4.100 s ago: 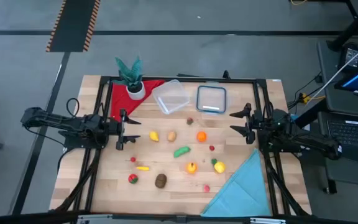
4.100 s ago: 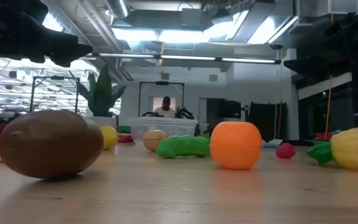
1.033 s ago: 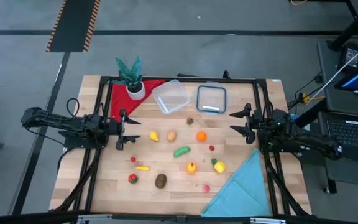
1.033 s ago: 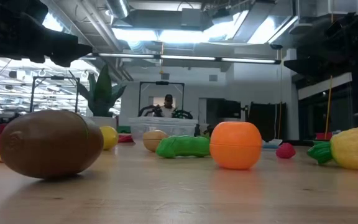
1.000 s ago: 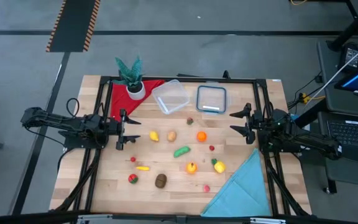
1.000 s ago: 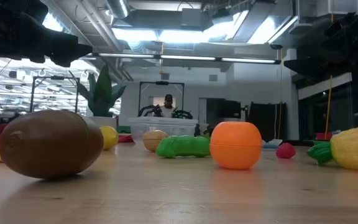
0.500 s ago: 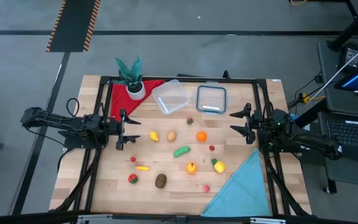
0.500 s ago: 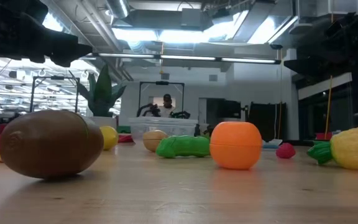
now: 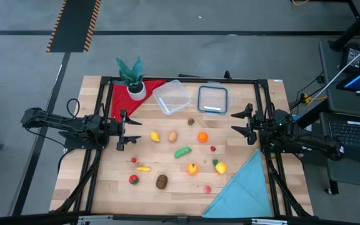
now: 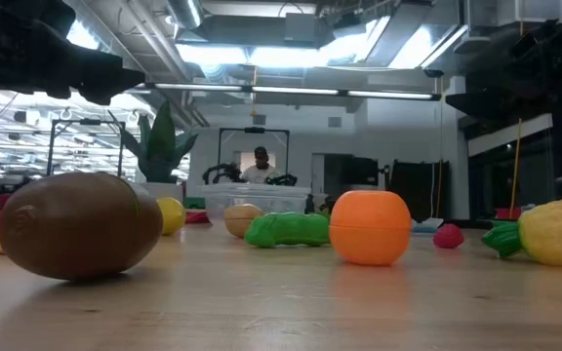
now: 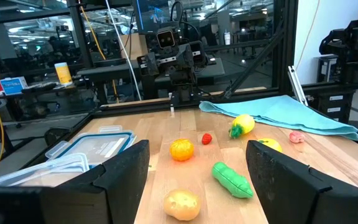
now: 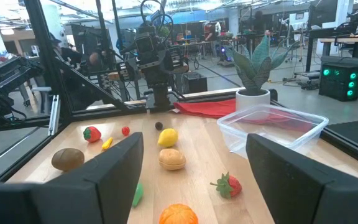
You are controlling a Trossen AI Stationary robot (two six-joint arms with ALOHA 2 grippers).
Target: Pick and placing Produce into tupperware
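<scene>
The produce lies scattered over the middle of the wooden table: a lemon [image 9: 155, 136], a potato [image 9: 172, 136], an orange [image 9: 202, 137], a green pod [image 9: 182, 152], a brown kiwi [image 9: 162, 181] and several smaller pieces. The clear tupperware [image 9: 171, 97] stands on its base at the far middle and holds nothing. My left gripper [image 9: 122, 130] hovers open at the left side, pointing level toward the produce. My right gripper [image 9: 241, 124] hovers open at the right side, facing it. Nothing is between the fingers of either.
A clear lid with a blue-grey rim [image 9: 212, 99] lies right of the tupperware. A potted plant [image 9: 131, 80] stands on a red cloth [image 9: 122, 99] at the far left. A blue cloth [image 9: 242, 186] covers the near right corner. A black frame [image 9: 180, 79] rims the table.
</scene>
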